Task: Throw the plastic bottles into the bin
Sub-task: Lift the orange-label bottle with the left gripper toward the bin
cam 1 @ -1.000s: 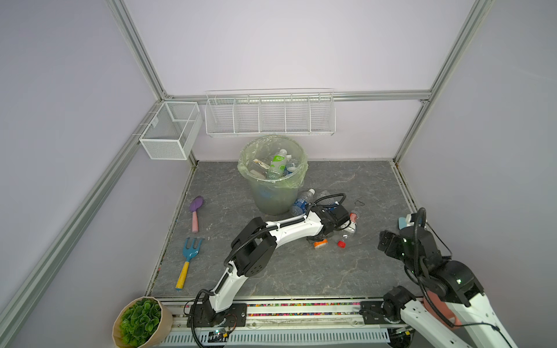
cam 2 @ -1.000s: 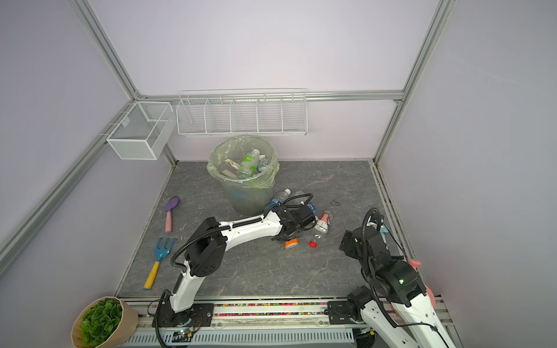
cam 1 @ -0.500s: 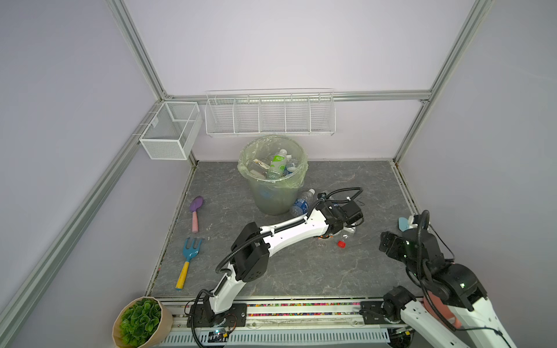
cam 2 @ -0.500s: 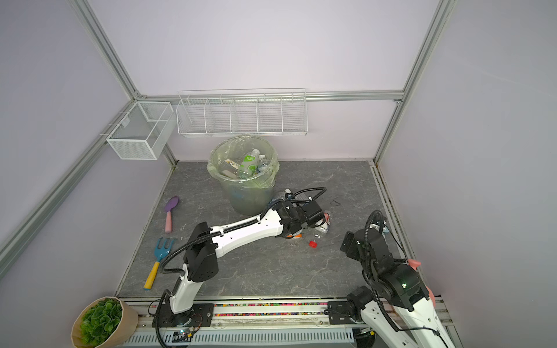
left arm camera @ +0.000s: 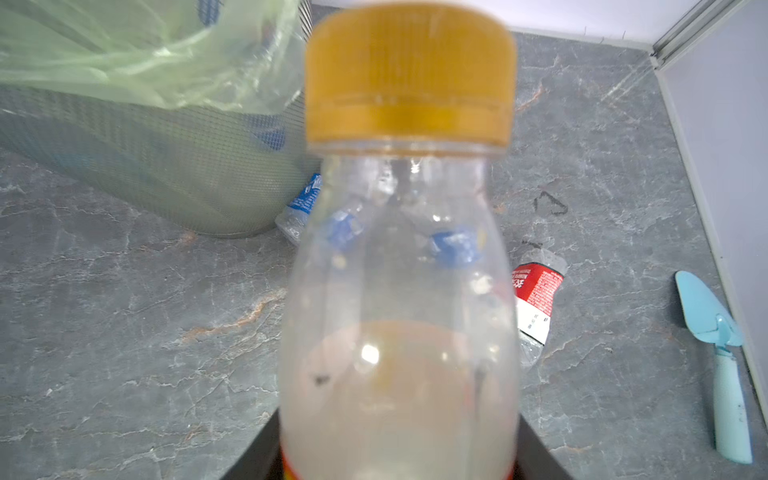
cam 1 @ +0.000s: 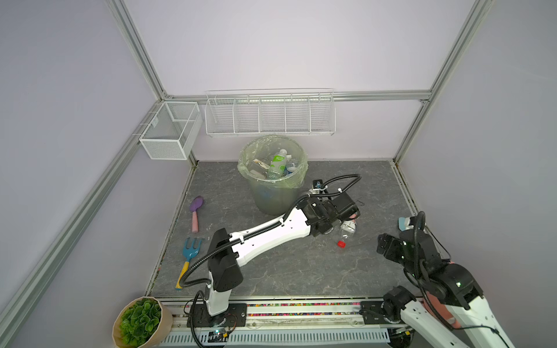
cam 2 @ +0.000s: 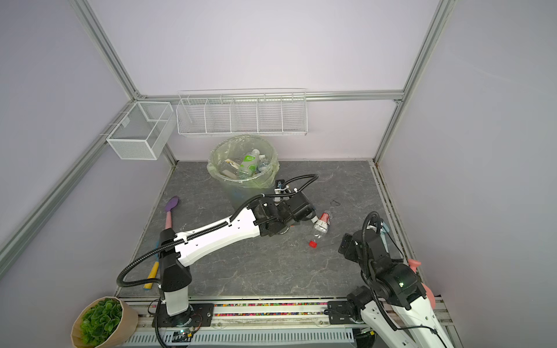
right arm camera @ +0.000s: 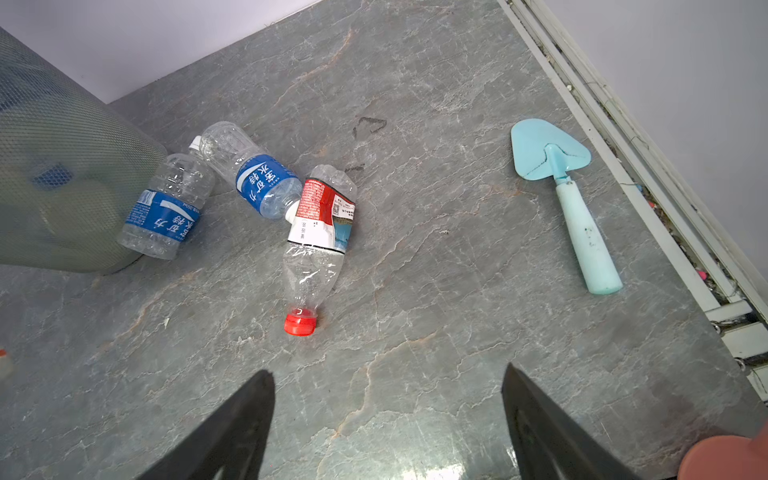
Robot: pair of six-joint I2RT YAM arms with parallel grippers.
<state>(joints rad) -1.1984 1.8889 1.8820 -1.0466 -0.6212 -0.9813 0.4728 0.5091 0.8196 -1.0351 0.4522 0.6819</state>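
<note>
An orange-capped bottle (left arm camera: 395, 291) is gripped by the left tool (left arm camera: 397, 455), its long axis running straight out ahead, cap foremost; the bin (cam 1: 265, 195) stands just left and far of it — the left arm (cam 1: 265, 238) is stretched high across the table (cam 1: 286, 271). The right tool (right arm camera: 385, 372) is held open and empty, near right.

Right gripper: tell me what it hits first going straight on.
Likely bare table; the open right gripper tilts down at it, and the red-capped bottle lies just off that line. Depth unclear.
</note>
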